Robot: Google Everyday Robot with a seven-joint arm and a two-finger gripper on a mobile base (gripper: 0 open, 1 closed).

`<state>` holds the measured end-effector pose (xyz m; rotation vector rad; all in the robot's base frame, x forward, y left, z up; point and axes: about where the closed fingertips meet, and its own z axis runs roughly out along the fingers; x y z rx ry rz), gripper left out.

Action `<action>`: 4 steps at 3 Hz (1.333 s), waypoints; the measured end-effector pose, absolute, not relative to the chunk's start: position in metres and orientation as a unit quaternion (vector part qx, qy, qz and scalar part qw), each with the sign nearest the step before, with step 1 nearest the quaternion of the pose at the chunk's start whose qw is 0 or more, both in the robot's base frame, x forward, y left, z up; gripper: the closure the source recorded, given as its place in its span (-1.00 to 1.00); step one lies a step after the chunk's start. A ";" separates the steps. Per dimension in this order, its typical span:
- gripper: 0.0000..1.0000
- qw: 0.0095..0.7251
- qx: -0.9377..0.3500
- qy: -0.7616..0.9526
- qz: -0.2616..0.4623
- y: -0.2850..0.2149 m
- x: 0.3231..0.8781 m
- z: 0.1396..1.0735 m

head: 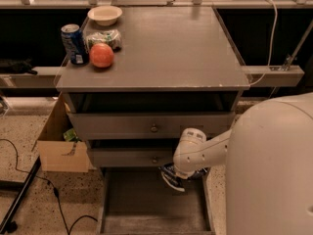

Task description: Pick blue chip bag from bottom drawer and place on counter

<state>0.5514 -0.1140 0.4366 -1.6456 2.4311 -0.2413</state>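
The blue chip bag [171,177], dark navy with white lettering, hangs at the end of my gripper [179,172] over the back right of the open bottom drawer [142,204]. The gripper is shut on the bag and holds it just above the drawer's grey floor, right under the front of the middle drawer [132,156]. My white wrist [190,151] covers most of the gripper. The grey counter [166,48] lies above, at the top of the cabinet.
At the counter's back left stand a blue soda can [73,44], a red fruit [101,55], a greenish-white packet [103,37] and a bowl [104,14]. The top drawer [151,126] is pulled slightly out. A cardboard box [58,148] and cables [49,187] lie left of the cabinet. My white body [274,175] fills the lower right.
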 end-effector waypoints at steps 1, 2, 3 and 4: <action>1.00 0.107 -0.548 0.823 -0.104 -0.131 0.550 0.461; 1.00 0.122 -0.543 0.820 -0.132 -0.149 0.544 0.496; 1.00 0.150 -0.532 0.817 -0.161 -0.171 0.532 0.543; 1.00 0.199 -0.508 0.816 -0.192 -0.199 0.514 0.604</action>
